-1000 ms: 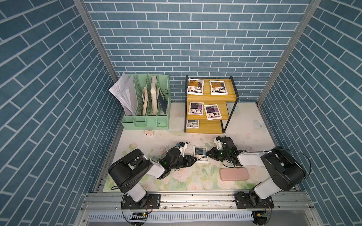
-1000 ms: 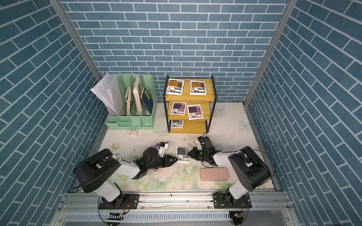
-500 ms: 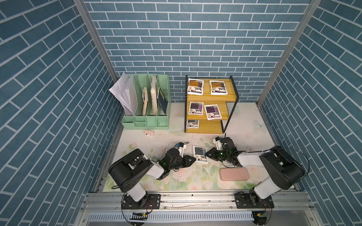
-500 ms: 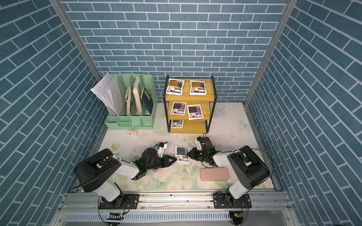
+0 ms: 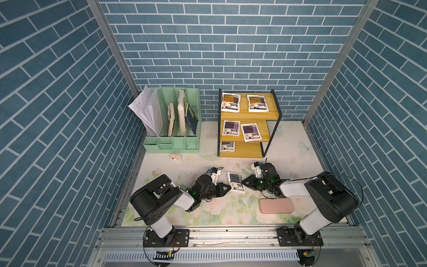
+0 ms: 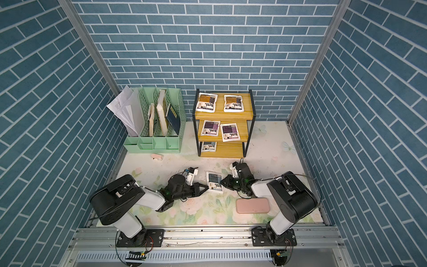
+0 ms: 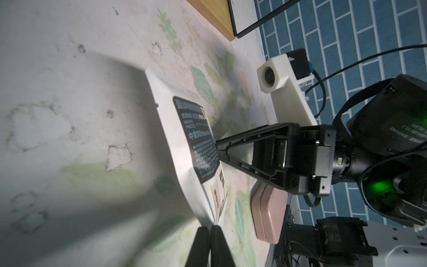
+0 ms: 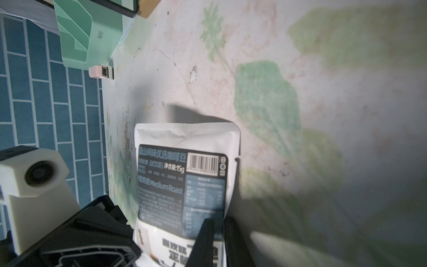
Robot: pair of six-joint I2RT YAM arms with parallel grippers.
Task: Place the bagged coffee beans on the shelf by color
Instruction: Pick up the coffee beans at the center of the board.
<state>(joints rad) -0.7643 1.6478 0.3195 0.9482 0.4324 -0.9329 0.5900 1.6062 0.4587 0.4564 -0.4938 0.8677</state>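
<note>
A grey-blue bagged coffee beans pouch (image 5: 236, 182) (image 6: 215, 182) lies near the table's middle, between both grippers. My left gripper (image 5: 228, 187) (image 7: 209, 227) is shut on its near-left corner. The pouch (image 7: 182, 138) has that side raised off the mat. My right gripper (image 5: 243, 182) (image 8: 218, 222) is slightly open, with its fingers at the pouch's right edge. The shelf (image 5: 242, 115) (image 6: 221, 115) stands at the back. Two orange-brown bags (image 5: 230, 102) lie on its top board, two purple bags (image 5: 230, 127) on the middle one, and one grey-blue bag (image 5: 227, 146) on the bottom.
A mint-green file organizer (image 5: 173, 120) with papers and books stands left of the shelf. A small pink object (image 5: 176, 157) lies in front of it. A pink flat case (image 5: 276, 206) lies on the mat just in front of my right arm.
My left gripper's fingers have closed at the pouch's corner. The right gripper and the pouch have stayed in place.
</note>
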